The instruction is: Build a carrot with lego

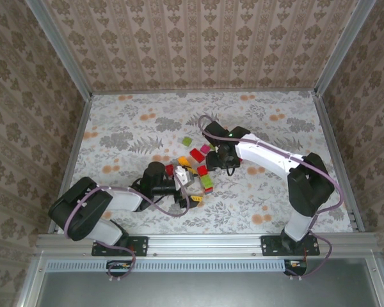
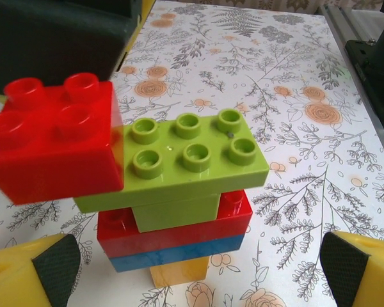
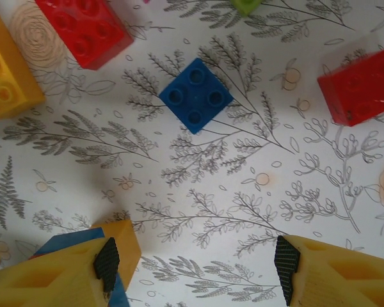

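Left hand (image 2: 198,272): spread full wide, nothing in it. The lego stack (image 2: 179,233) stands on the worktop (image 2: 294,96) dead ahead. It is centred on the gap but just past the fingertips, not yet between them.

Stack from the top: light-green brick (image 2: 192,153), a smaller green one, red, blue, yellowish at the base. Key bit: the light-green brick's long axis runs across, finger to finger, slightly skewed. A red brick (image 2: 51,137) overlaps one end of it; can't tell if it's clipped on or just in front.

Right hand (image 3: 195,259): part open, bare worktop in the gap. An orange-and-blue piece (image 3: 121,240) sits by one fingertip with the other pad well clear, so not gripped. A loose blue brick (image 3: 195,94) lies straight ahead of it, well apart.

My read: the left hand is nearer the stack, and a straight push forward would bracket it.
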You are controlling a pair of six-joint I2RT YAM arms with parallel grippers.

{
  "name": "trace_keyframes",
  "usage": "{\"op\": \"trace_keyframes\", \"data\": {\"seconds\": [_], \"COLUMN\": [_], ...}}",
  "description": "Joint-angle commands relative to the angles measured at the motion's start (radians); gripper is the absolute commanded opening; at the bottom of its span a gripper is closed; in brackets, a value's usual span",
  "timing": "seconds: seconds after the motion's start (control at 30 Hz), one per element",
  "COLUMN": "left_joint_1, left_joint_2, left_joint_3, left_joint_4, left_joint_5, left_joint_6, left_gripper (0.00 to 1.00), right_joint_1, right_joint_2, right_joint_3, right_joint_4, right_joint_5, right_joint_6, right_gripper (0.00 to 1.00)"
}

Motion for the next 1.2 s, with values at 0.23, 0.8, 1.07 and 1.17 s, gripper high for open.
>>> {"op": "trace_keyframes", "data": {"seconds": [0.23, 0.8, 1.07, 1.17], "left_joint_1": [0.002, 0.001, 0.006, 0.010], "left_joint_2": [0.027, 0.040, 0.051, 0.059], "left_joint_3": [0.034, 0.055, 0.087, 0.102], "left_joint_4": [-0.011, -0.033, -0.067, -0.082], "left_joint_5": [0.001, -0.031, -0.034, -0.035], "left_joint_6": [0.001, 0.008, 0.032, 0.044], "left_gripper": [1.00, 1.00, 1.00, 1.00], "right_joint_1": [0.008, 0.046, 0.037, 0.028], "right_joint_2": [0.030, 0.082, 0.059, 0.037], "right_joint_3": [0.040, 0.119, 0.130, 0.127], "right_joint_4": [0.024, -0.028, -0.043, -0.038], "right_joint_5": [-0.085, -0.086, -0.010, 0.019], "right_joint_6": [-0.093, -0.192, -0.180, -0.172], "right_gripper": [0.69, 0.71, 0.74, 0.74]}}
